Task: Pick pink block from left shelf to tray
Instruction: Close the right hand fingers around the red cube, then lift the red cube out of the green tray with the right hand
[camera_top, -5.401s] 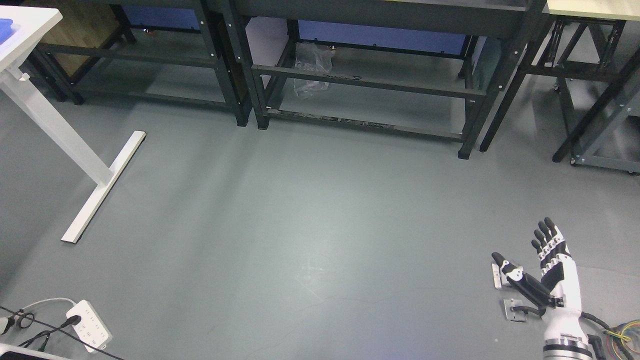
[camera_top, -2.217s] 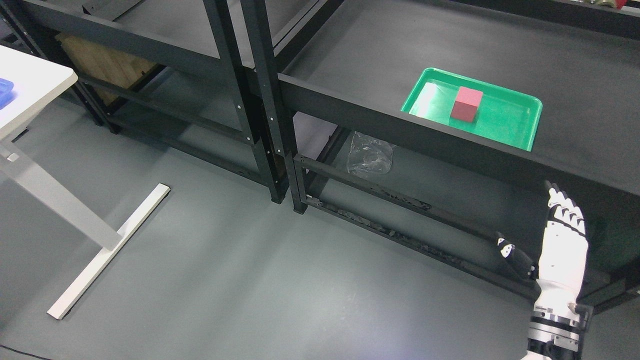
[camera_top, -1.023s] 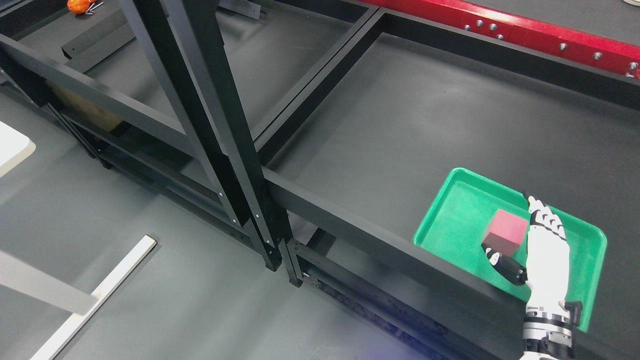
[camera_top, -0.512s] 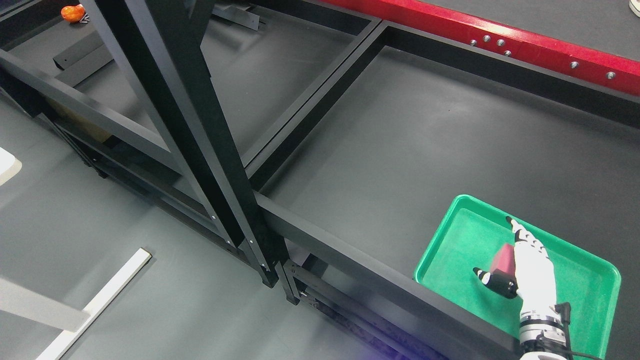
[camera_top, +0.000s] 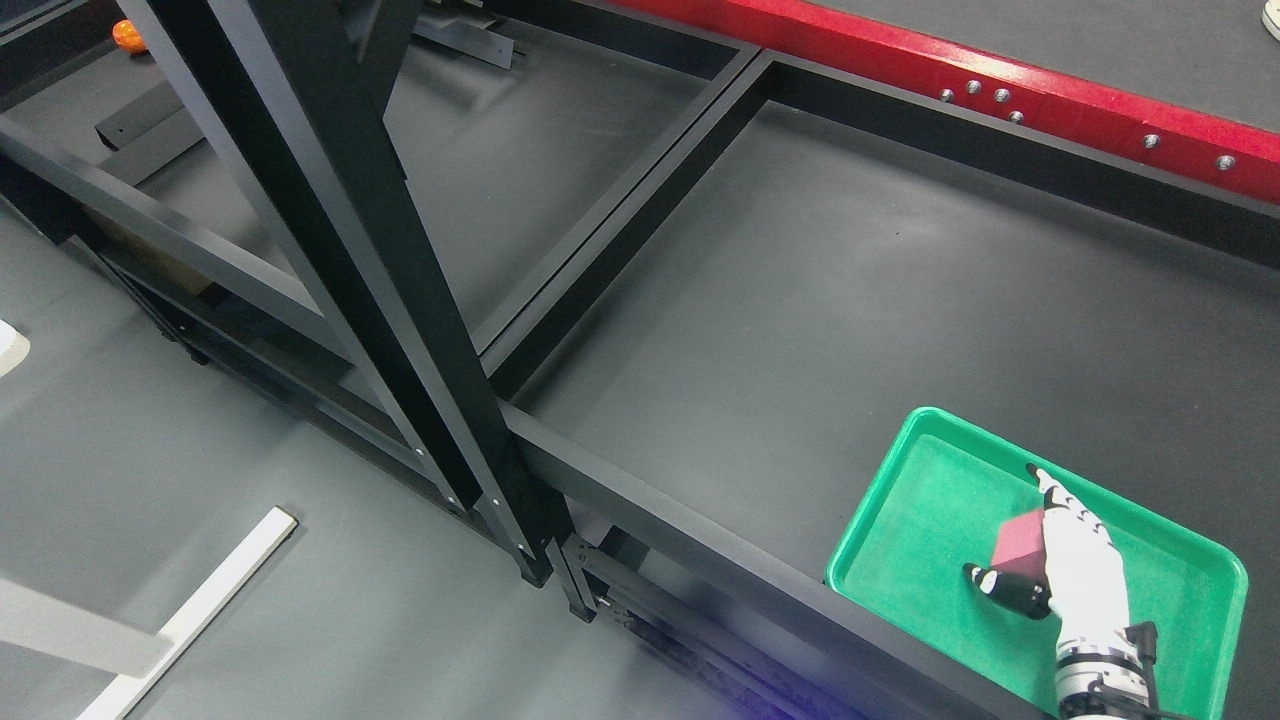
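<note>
**Q.** Head view: where is the block, and how is it likely to handle?

**A.** The block (camera_top: 1018, 545) lies inside the green tray (camera_top: 905, 520), which sits on the dark shelf (camera_top: 800, 300) at the lower right of the frame. It appears pink-red, small and cube-like with flat faces. It is judged rigid and light, with no fragile part. The faces look smooth, so some slip is possible under a loose hold. The best purchase is judged to be on two opposite side faces, thumb on one and fingers on the other.

**Q.** Same view: what does the right hand show?

**A.** The right hand (camera_top: 1050, 565) enters from the bottom edge at the right and reaches over the tray. Its fingers (camera_top: 1075, 540) extend nearly straight along the block's right side and hide part of it. The thumb (camera_top: 1005, 588) lies low on the near side, just beside or touching the block; which of these cannot be told. The hand is partly open, bracketing the block, not visibly clamped on it. The block seems to rest on the tray floor. The left hand is out of view.
</note>
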